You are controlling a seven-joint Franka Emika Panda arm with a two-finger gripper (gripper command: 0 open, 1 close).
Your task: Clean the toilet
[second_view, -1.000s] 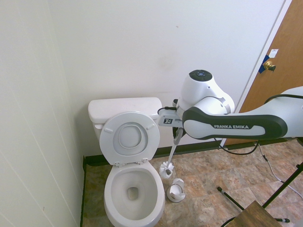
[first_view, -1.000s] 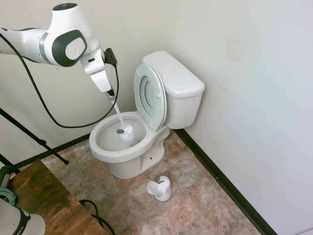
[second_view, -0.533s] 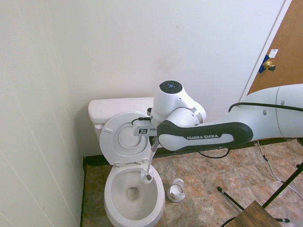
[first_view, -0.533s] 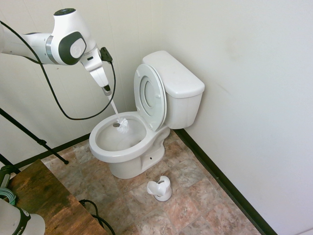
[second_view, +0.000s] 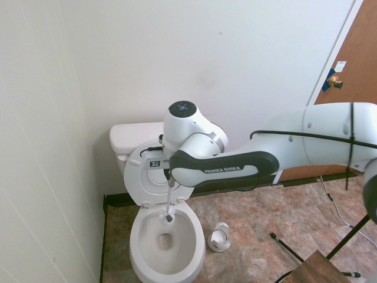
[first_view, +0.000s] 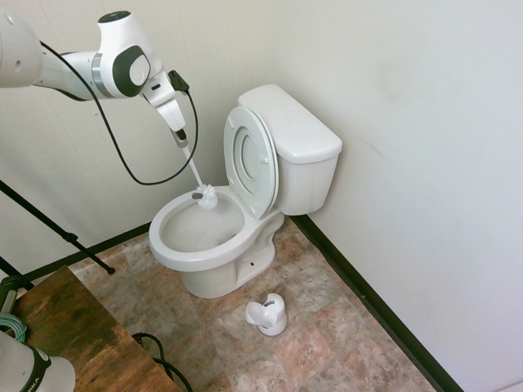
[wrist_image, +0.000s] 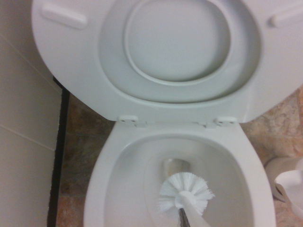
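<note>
Toilet: the toilet (first_view: 245,204) stands in the corner, lid and seat up against the tank.
Gripper: my gripper (first_view: 181,140) pinches the handle of a toilet brush (first_view: 206,196).
Progress: I judge scrubbing underway; the bristles sit inside the bowl near the back rim, most of the bowl left.
Nearby: a brush holder (first_view: 268,314) on the floor beside the toilet's base.
Obstacles: the raised seat is close behind the brush.
</note>
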